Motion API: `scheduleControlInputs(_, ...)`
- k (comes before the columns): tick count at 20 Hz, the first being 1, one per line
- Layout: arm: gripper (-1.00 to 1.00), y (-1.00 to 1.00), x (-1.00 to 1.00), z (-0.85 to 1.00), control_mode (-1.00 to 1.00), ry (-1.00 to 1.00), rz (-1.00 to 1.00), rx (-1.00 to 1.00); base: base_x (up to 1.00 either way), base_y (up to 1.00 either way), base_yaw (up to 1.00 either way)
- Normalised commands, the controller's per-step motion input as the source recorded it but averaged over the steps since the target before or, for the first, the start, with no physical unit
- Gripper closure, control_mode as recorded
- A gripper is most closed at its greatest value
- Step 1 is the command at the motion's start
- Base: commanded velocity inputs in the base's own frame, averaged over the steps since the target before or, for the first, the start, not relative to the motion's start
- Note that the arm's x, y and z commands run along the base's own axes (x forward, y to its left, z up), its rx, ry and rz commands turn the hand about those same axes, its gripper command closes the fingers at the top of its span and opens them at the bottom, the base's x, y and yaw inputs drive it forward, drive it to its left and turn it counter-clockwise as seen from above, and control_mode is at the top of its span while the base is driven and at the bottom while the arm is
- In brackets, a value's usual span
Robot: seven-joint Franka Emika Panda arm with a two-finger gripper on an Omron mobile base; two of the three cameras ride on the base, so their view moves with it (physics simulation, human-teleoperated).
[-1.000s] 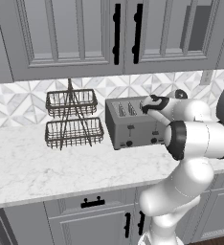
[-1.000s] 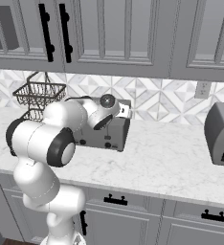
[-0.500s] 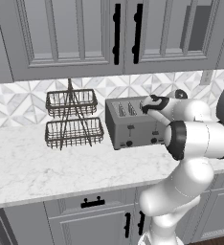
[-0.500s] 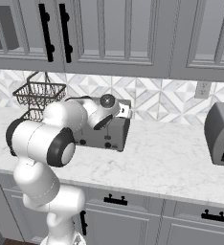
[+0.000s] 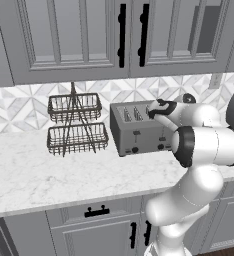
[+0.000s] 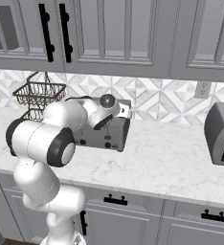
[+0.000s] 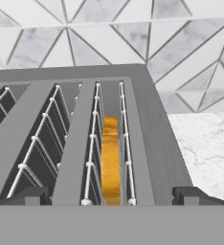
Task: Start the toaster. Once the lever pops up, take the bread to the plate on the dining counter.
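Note:
The grey four-slot toaster [image 5: 137, 136] [image 6: 115, 135] [image 7: 154, 143] stands on the marble worktop against the tiled wall. The bread [image 7: 110, 162] sits low in its rightmost slot, only the golden-brown top edge showing. My gripper [image 5: 157, 108] [image 6: 123, 111] [image 7: 113, 196] hovers just over the toaster's right end, open, its two fingertips [image 7: 31, 195] straddling the slots with nothing between them. Two small black levers [image 5: 137, 133] show on the toaster's front. The plate and the dining counter are out of view.
A two-tier wire basket rack [image 5: 77, 125] [image 6: 39, 94] stands left of the toaster. A grey boxy appliance [image 6: 221, 134] sits at the far right of the worktop, below a wall outlet [image 6: 202, 88]. Upper cabinets [image 5: 121, 35] hang close overhead.

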Motion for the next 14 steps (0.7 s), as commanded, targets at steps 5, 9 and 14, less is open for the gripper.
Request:
scheduleControlInputs(5, -1.00, 0.00, 0.00, 0.00, -1.00, 0.00, 0.00, 0.00, 0.00, 0.00, 0.00)
scheduleControlInputs(9, -1.00, 0.00, 0.00, 0.00, -1.00, 0.00, 0.00, 0.00, 0.00, 0.00, 0.00)
scheduleControlInputs(14, -1.00, 0.00, 0.00, 0.00, -1.00, 0.00, 0.00, 0.00, 0.00, 0.00, 0.00)
